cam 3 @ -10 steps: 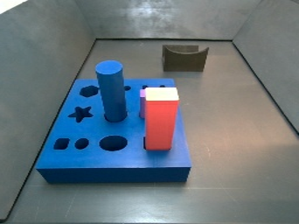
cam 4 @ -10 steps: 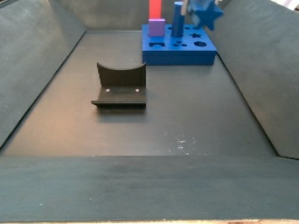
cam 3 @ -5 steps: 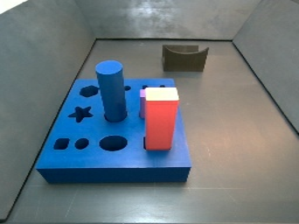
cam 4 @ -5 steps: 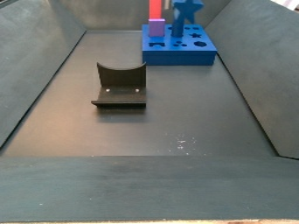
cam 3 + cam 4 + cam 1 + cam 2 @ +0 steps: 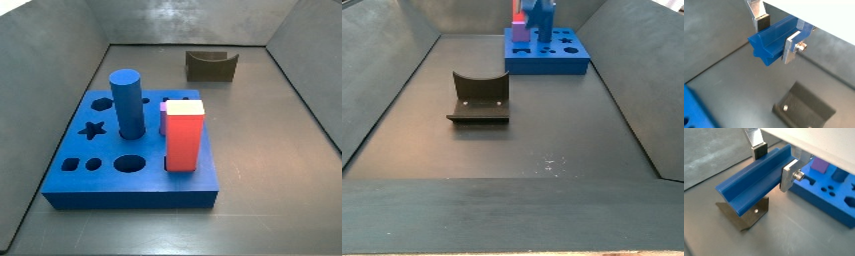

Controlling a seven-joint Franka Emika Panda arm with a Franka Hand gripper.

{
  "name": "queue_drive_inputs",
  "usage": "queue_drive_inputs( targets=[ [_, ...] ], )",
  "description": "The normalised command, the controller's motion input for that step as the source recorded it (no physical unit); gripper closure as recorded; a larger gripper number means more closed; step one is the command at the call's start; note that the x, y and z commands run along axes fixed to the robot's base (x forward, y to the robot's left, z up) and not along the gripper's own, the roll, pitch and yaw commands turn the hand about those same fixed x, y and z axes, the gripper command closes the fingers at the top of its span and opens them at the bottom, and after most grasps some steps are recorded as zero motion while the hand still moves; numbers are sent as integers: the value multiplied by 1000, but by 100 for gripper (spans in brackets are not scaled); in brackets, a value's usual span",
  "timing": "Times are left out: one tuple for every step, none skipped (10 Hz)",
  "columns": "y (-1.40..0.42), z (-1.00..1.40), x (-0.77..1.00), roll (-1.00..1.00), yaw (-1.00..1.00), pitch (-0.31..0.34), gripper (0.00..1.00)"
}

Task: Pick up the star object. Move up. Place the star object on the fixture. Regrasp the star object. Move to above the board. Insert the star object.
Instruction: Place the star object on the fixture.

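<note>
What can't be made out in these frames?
- Hand and star object: seen only in the wrist views; outside both side views.
- Star object's far end: cut off by the rig above in a wrist view.
- Board holes: too small in a side view.
- Star hole: empty, depth unreadable.

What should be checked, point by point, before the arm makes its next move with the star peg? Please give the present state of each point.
1. Grip: ok. In both wrist views the gripper is shut on the star object, pads on both sides.
2. Star object off the floor: ok; it hangs clear above the fixture.
3. Fixture notch free: ok; nothing lies in the fixture.
4. Star hole in the board free: ok; the star hole is open.
5. Star object lined up with the fixture notch: cannot tell.
6. Gripper position in the side views: cannot tell; it is not seen there.
</note>
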Motion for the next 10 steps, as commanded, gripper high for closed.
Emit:
queue_drive_inputs(
  targets=[
    [-40, -238, 1000, -1000, 37, -16, 100],
    [-31, -217, 1000, -1000, 33, -12, 100],
    [-11, -175, 1000, -1000, 23, 6, 100],
    [15, -120, 1000, -1000, 11, 31, 100],
    [29, -86, 1000, -1000, 1, 55, 100],
    [37, -71, 1000, -1000, -6, 69, 100],
    [44, -52, 922, -1000, -33, 90, 100],
    [47, -42, 875, -1000, -45, 98, 100],
    [49, -29, 779, -1000, -77, 116, 100],
    [50, -29, 710, -852, -89, 110, 100]
  ],
)
